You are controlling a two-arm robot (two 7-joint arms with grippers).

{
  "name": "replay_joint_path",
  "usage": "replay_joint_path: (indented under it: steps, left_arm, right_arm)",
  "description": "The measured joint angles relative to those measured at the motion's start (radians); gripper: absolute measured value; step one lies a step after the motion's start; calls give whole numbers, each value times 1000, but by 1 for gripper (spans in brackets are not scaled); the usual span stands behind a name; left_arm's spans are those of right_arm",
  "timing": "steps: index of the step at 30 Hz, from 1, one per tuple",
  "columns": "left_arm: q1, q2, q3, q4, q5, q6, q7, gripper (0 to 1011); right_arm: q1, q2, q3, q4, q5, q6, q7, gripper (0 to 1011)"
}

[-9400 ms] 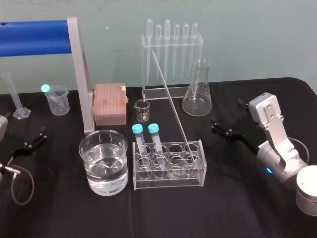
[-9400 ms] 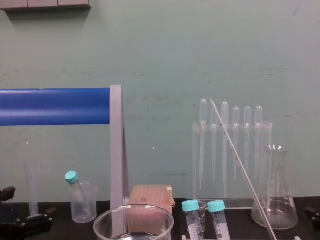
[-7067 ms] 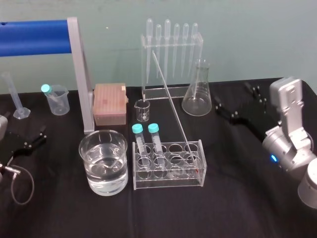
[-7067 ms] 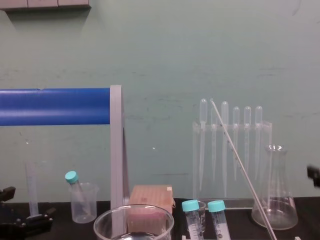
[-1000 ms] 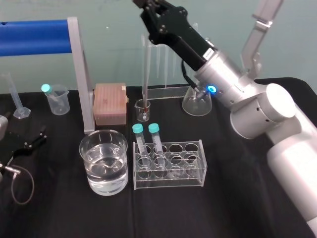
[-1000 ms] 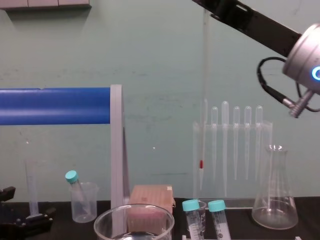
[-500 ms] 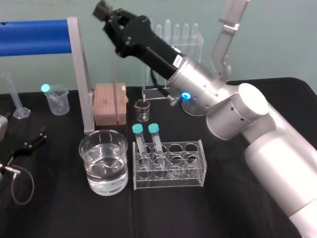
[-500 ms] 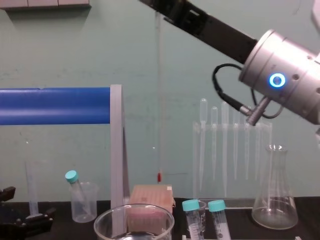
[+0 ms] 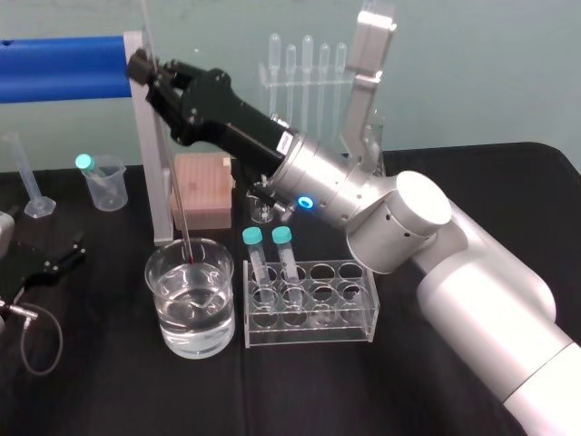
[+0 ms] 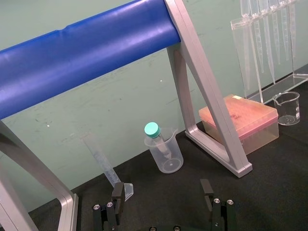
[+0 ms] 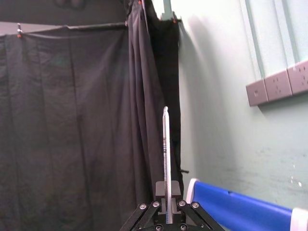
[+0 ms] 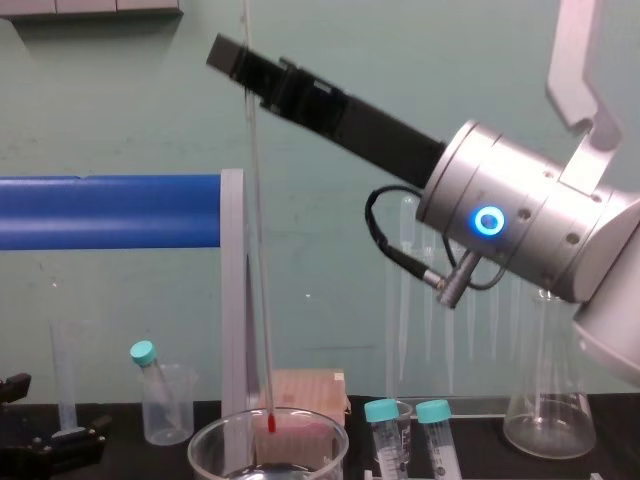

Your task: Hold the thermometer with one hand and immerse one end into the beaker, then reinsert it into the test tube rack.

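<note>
Black desk across lower half of head view. Big silver right arm from lower right corner up toward upper left, black forearm at its end. Blue bar on grey post in upper left, at back of desk.

Beaker lower left of centre in head view, upright on desk, partly filled with water, just beside left end of rack. Rack at centre, clear plastic, flat on desk, two capped tubes upright in its left holes. Pink box behind beaker, partly hidden by forearm.

Thermometer near upright in chest view, slightly tilted, from top edge down to beaker mouth at bottom, left of centre. Out of rack, well apart from it. Red tip just inside beaker rim; cannot tell whether touching water.

Right pincer at upper left of head view, by top of grey post, clamped tight on upper part of thermometer. In right wrist view, a length of rod sticking out past fingers.

Left pincer parked low at left edge of head view, just over desk, fingers wide apart, empty.
</note>
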Motion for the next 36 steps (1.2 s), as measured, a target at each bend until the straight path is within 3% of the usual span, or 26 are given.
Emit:
replay_joint_path:
  steps: [20, 36]
  left_arm:
    - [0, 0, 0, 0, 0, 0, 0, 1008]
    - [0, 0, 0, 0, 0, 0, 0, 1008]
  right_arm:
    - [-2, -13, -37, 98, -46, -7, 11, 58]
    - [8, -42, -35, 201, -68, -35, 45, 58]
